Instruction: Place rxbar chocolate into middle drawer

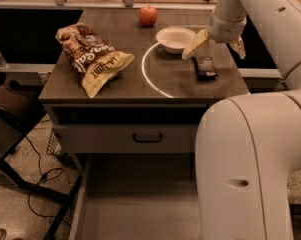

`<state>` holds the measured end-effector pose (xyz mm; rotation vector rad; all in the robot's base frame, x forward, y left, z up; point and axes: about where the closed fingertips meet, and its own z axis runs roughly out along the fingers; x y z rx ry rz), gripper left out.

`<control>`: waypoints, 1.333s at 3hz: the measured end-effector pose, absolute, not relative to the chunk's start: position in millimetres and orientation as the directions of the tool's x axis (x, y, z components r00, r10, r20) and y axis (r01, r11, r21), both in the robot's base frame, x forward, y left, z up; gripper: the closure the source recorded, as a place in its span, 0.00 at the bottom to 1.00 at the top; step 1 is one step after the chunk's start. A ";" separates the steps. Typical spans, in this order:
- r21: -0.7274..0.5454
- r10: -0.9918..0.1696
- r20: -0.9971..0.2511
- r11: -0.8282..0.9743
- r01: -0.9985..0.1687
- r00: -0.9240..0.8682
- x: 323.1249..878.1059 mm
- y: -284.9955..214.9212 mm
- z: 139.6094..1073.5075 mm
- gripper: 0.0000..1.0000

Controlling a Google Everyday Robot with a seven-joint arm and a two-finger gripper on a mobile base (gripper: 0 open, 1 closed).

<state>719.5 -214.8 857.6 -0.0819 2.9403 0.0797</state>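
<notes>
The chocolate bar lies flat on the desk, just right of and in front of the white bowl. The arm bends in from the right. Its pincer hangs over the bar, fingers spread apart, one fingertip beside the bowl. The arm's bulky near part hides the right side of the open drawer.

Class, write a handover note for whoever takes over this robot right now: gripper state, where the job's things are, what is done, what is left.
The gripper is open and empty, hovering just over the small, flat, black-wrapped rxbar chocolate.
The bar lies flat on the right side of the brown countertop, near the white bowl.
The wide grey metal middle drawer is pulled open below the counter.
Done: drawer open, gripper over the bar.
Left: lower, grasp the bar, carry it down, release it in the drawer.
</notes>
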 end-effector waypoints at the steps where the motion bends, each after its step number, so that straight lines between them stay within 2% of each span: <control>1: 0.018 -0.053 -0.196 0.998 -0.058 -0.979 723.9 -204.9 856.3 0.00; 3: -0.020 -0.033 -0.136 0.999 -0.030 -0.990 730.7 -202.5 821.9 0.00; 4: -0.007 -0.015 -0.113 1.000 -0.014 -0.994 733.7 -206.8 803.5 0.05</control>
